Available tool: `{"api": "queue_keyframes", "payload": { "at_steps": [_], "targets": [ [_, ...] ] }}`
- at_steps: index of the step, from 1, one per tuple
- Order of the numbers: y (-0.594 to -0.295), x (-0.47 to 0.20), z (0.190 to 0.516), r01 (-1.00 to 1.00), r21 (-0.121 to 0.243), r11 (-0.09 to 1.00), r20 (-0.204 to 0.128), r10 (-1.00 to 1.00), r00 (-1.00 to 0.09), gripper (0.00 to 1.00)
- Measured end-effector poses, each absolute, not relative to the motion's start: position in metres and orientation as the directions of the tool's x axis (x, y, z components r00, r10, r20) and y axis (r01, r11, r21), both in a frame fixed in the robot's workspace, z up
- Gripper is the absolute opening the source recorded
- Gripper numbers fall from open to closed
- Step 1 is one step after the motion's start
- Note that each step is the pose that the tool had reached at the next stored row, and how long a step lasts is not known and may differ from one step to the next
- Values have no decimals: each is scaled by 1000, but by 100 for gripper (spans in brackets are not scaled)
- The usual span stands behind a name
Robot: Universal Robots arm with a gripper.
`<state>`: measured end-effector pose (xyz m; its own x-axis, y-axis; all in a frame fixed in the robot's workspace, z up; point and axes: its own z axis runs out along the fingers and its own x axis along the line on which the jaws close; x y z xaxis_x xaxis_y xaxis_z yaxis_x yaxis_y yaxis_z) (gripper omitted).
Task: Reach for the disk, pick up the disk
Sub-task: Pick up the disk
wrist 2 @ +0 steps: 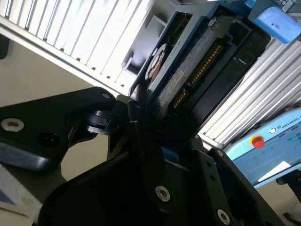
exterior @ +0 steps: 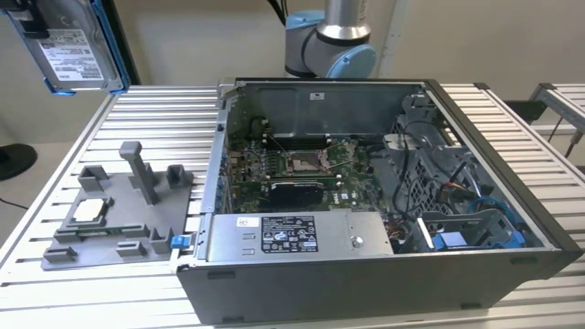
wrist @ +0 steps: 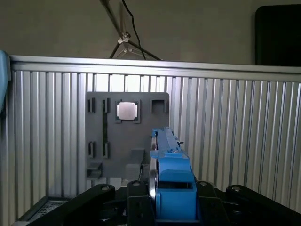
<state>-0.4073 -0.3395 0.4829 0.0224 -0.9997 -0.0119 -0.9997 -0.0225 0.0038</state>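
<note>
The tool (wrist: 165,192) is clamped on the disk (wrist: 172,186). In the first wrist view its black fingers (wrist: 138,205) press on both faces of the drive, which stands edge-on between them with a blue side rail toward the camera. In the exterior view the disk hangs upright in the tool's grip with its white label showing, lifted well clear of the slatted bench (exterior: 155,110). Beneath the tool a grey fixture plate (exterior: 109,219) lies flat on the bench, and a small white-topped chip (exterior: 89,210) sits in one of its recesses. Farther from the tool, beside the plate, the open computer case (exterior: 384,199) stands on the bench. The arm's grey and blue joint (exterior: 329,41) rises behind the case.
</note>
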Motion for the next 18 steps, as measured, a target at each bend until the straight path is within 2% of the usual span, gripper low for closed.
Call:
{"api": "queue_keyframes", "payload": {
  "at_steps": [18],
  "targets": [
    [-339,-364,483,-1000,4,-22,-12,-1000,22,0]
  ]
}}
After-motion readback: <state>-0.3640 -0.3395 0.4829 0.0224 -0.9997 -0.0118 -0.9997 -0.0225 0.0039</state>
